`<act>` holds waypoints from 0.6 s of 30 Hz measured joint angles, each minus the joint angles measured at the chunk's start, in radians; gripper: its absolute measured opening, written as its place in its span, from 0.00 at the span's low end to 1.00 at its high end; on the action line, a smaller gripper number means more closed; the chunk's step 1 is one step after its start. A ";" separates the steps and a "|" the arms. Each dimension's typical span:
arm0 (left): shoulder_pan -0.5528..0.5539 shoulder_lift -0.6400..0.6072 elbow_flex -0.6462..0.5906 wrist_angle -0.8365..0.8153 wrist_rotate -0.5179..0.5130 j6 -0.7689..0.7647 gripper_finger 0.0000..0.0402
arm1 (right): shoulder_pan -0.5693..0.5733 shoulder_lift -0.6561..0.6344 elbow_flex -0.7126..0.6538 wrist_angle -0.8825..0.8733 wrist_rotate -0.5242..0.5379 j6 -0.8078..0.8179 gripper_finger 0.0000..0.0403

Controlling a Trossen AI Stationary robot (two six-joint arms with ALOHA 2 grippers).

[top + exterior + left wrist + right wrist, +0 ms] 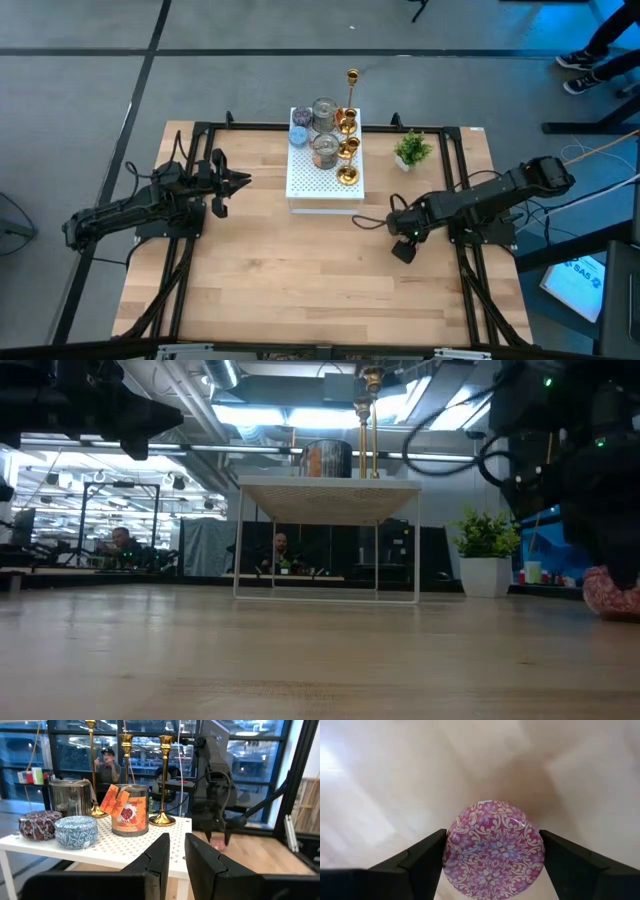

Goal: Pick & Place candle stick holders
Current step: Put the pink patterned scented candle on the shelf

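Wooden tabletop (300, 270) carries a white perforated stand (325, 182) at its far middle, with a small plant (411, 150) just beside it. The right gripper (492, 851) is low over the table, on the stand's near right, its fingers (422, 857) spread around a pink patterned tin (493, 849) that is held between them. Beyond this gripper, on the stand, are gold candlesticks (161, 780), a labelled candle jar (130, 810), a silvery cup (70, 797) and two more patterned tins (76, 831). The left gripper (174, 851) waits well left of the stand, fingers nearly pressed together with a narrow gap.
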State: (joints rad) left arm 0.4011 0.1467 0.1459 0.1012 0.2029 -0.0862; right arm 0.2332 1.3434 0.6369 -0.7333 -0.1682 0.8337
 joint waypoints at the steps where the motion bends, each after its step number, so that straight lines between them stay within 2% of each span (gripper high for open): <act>1: 0.000 0.000 0.000 0.002 0.000 -0.014 0.14 | 0.012 0.000 0.000 0.027 0.000 0.001 0.74; 9: -0.001 0.003 0.000 0.003 0.003 -0.056 0.13 | 0.077 0.004 -0.004 0.201 0.081 0.030 0.74; 13: -0.001 0.012 0.000 0.011 0.066 -0.107 0.14 | 0.086 0.013 -0.005 0.256 0.125 0.021 0.74; 18: -0.001 0.013 0.000 0.050 0.109 -0.114 0.15 | 0.087 0.065 0.004 0.282 0.130 -0.021 0.74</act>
State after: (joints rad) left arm 0.4000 0.1596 0.1459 0.1514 0.3117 -0.1999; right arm 0.3206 1.4088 0.6406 -0.4515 -0.0383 0.8126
